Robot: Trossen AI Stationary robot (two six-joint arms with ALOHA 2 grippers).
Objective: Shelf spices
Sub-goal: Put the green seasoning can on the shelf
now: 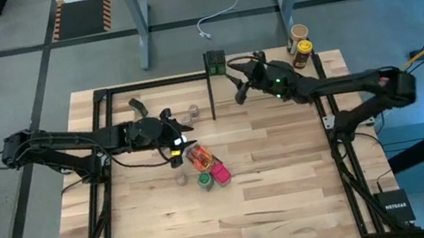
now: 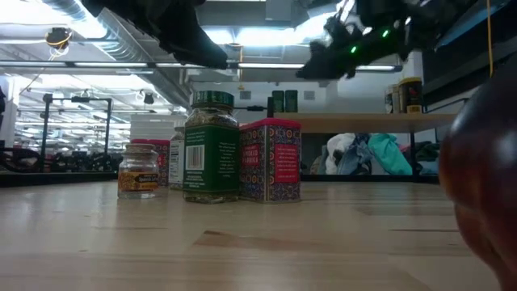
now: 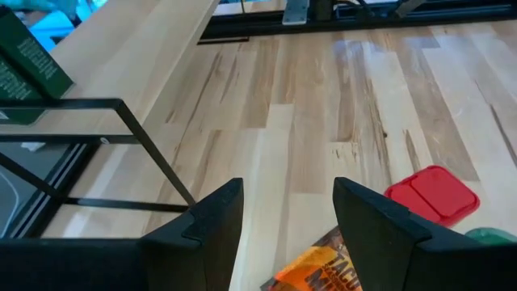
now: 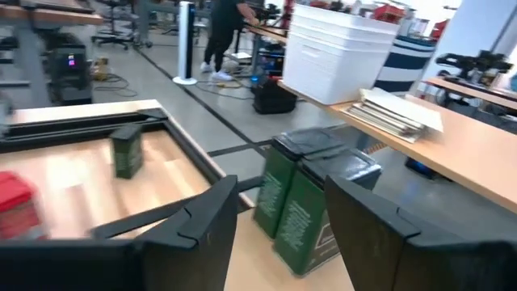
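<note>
Spices (image 1: 207, 168) beneath left hand (image 1: 181, 146), fingers apart.

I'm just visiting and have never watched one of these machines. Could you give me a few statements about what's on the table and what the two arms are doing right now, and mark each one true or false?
1. The left gripper is clamped around a jar. False: its fingers are open and empty, above an orange packet.
2. A green-lidded jar stands upright beside a pink-red tin. True.
3. The right gripper is open and holds nothing. True.
4. The two dark green boxes lie in the middle of the table. False: they stand at the table's far edge, just ahead of the right gripper.
5. Two jars stand at the table's far right corner. True.
</note>
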